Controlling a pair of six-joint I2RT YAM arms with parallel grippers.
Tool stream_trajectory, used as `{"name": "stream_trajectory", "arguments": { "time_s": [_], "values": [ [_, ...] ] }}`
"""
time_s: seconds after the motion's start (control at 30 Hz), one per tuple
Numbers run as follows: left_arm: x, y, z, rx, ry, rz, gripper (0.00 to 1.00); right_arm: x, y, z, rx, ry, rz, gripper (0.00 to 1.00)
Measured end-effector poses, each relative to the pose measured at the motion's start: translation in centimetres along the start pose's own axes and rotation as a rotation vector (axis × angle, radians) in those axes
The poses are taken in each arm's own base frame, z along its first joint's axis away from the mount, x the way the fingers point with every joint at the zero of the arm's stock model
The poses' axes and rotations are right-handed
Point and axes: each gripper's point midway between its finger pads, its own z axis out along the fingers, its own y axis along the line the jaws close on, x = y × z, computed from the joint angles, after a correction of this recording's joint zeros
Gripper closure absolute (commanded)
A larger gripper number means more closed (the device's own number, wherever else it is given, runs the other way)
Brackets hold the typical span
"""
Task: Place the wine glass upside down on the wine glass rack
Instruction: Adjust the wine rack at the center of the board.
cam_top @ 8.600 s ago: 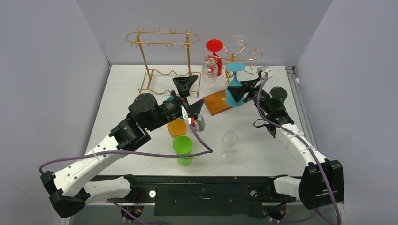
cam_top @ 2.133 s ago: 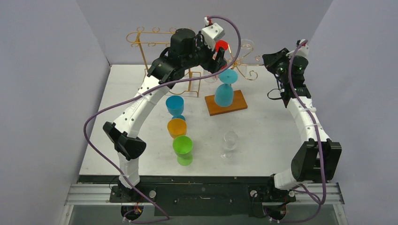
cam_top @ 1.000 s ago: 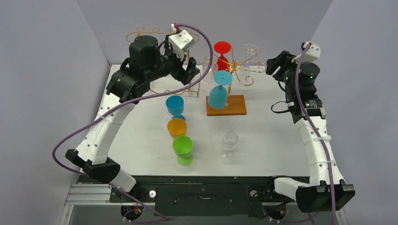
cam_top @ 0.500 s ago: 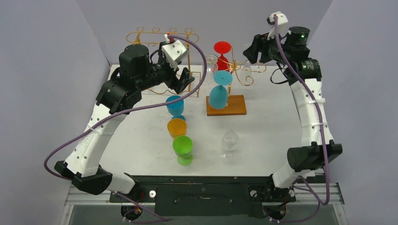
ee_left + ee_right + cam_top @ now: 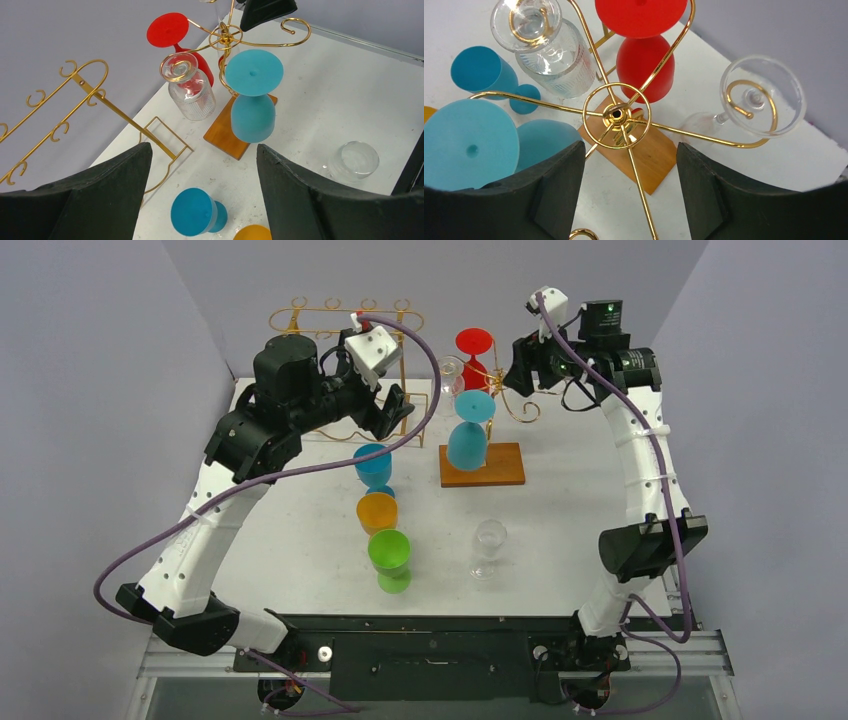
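Left tool (image 5: 202, 150) and right tool (image 5: 628, 150) both stand wide open, holding nothing. The light-blue wine glass (image 5: 252, 117) hangs inverted on the gold wine glass rack (image 5: 616, 114), above its wooden base (image 5: 225, 137). The right tool appears just clear of the rack.

the top external camera sits high behind the near edge, looking down over the whole tabletop (image 5: 560, 500). the left wrist camera looks down on the wine glass rack (image 5: 226, 37) from its left, some way off. the right wrist camera hangs close above the rack's hub, facing down. all three share that rack.
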Motion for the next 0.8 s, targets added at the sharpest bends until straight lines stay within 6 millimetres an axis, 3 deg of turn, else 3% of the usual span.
{"name": "stream_trajectory", "arguments": {
  "time_s": [0.17,0.5,0.8],
  "values": [
    [0.1,0.1,0.0,-0.003,0.002,0.000,0.26,-1.2,0.0,-0.6,-0.009,-0.008,-0.090,0.35],
    [0.3,0.2,0.4,0.000,0.012,0.012,0.26,0.6,0.7,2.0,-0.075,0.060,-0.187,0.28],
    [0.4,0.2,0.5,-0.001,0.013,0.016,0.25,0.5,2.1,3.1,-0.105,0.067,-0.249,0.26]
  ]
}}
